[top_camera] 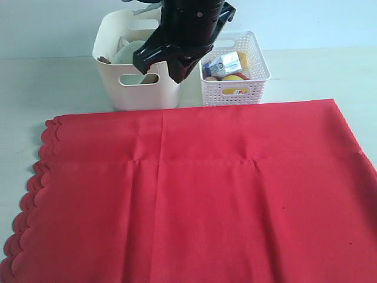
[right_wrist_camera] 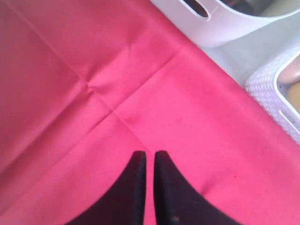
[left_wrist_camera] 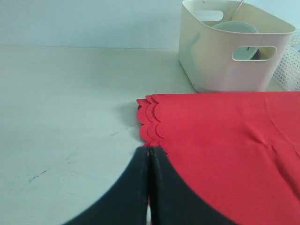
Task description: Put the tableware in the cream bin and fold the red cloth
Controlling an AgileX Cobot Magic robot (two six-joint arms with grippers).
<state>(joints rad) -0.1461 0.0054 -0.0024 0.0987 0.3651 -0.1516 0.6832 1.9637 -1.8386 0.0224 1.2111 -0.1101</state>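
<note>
Exterior view: the red cloth (top_camera: 194,194) lies flat and open on the table (left_wrist_camera: 61,103), not folded yet. Its wavy edge (left_wrist_camera: 149,122) is at 9 o'clock. The cream bin (top_camera: 138,94) sits just past the far edge at 11 o'clock, and the white basket (top_camera: 235,88) is beside it at 1 o'clock. A pale bowl (left_wrist_camera: 234,27) is inside the cream bin, so I think folding is the job now.

The left gripper (left_wrist_camera: 149,154) is closed tight, well above the table. It pinches no cloth. The right gripper (right_wrist_camera: 149,157) is over the red cloth, almost closed with a thin slit, and I see nothing held.

To fold well, each gripper should pinch one corner. Both should lift the same, carry across to meet the other edge, and keep away from the bins.
</note>
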